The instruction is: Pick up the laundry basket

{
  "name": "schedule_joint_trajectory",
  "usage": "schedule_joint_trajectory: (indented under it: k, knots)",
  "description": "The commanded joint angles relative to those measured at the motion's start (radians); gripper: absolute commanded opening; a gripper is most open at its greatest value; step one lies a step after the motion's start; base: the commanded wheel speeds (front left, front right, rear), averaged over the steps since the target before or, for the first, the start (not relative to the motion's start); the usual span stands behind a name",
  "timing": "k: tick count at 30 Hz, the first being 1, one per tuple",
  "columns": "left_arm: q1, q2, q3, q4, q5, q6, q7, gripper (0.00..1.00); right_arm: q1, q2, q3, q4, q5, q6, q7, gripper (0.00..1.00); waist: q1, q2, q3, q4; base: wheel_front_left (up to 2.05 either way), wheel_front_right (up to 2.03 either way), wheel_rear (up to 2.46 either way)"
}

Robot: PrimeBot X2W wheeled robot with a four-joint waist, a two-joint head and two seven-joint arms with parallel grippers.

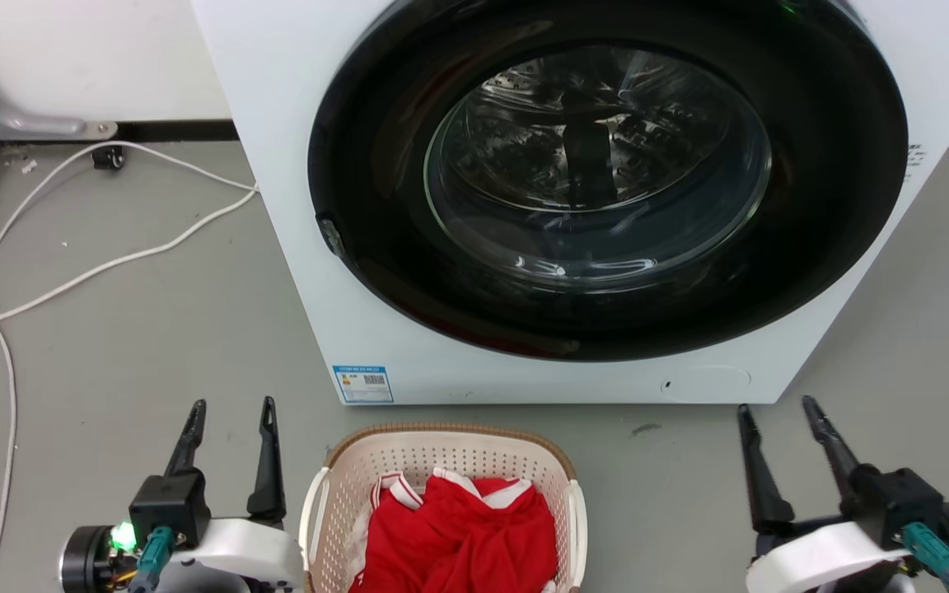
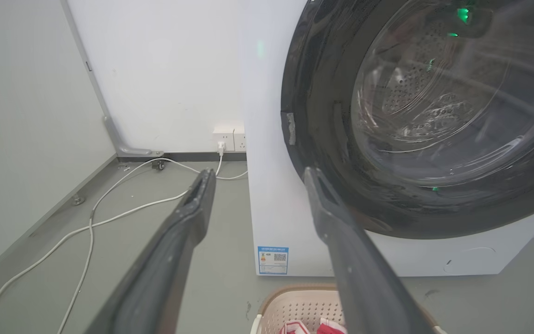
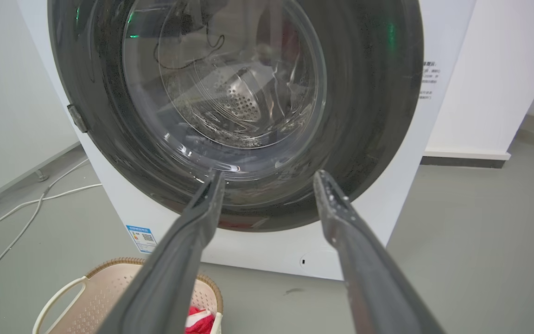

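The laundry basket [image 1: 450, 455] is sitting on the grey floor [image 1: 153, 346] right in front of the washer [image 1: 606, 206], between the two grippers and touching neither. The bottom edge of the head view is cutting off its near end, so only the far end with the brown rim and parts of the white side handles are showing. Red clothes [image 1: 462, 535] with white trim are lying inside and hiding the basket's bottom. The left gripper [image 1: 232, 403] is hanging just beside the basket's left side, its two dark fingers standing apart and holding nothing. The right gripper [image 1: 775, 403] is hanging farther off on the other side, its fingers also spread open and empty. In the left wrist view a finger is covering part of the basket. The washer's top is running out of the picture. A white cord [image 1: 112, 263] is lying on the floor and running off the left edge
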Motion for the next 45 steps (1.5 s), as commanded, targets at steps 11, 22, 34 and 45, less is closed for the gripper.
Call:
schedule_joint_trajectory:
  k: [11,22,34,45]
  knots:
    - [-0.146,0.053,0.043,0.159,0.012,-0.032,-0.003,1.00,-0.154,-0.004,0.119,0.164,0.033,0.000,-0.002,1.00,0.0000,0.0000,0.154,-0.002,0.00,0.00,0.00]
    - [-0.308,0.106,0.039,0.376,0.005,-0.064,-0.003,1.00,-0.342,-0.004,0.215,0.373,0.078,0.000,-0.002,1.00,0.0000,0.0000,0.324,-0.014,0.00,0.00,0.00]
    - [-0.473,0.157,0.007,0.629,0.005,-0.085,-0.003,1.00,-0.526,-0.003,0.356,0.613,0.142,0.000,-0.002,1.00,0.0000,0.0000,0.504,-0.022,0.00,0.00,0.00]
    - [-0.593,0.179,-0.043,0.766,-0.006,-0.092,-0.003,1.00,-0.634,-0.003,0.463,0.772,0.214,0.000,-0.002,1.00,0.0000,0.0000,0.639,-0.011,0.00,0.00,0.00]
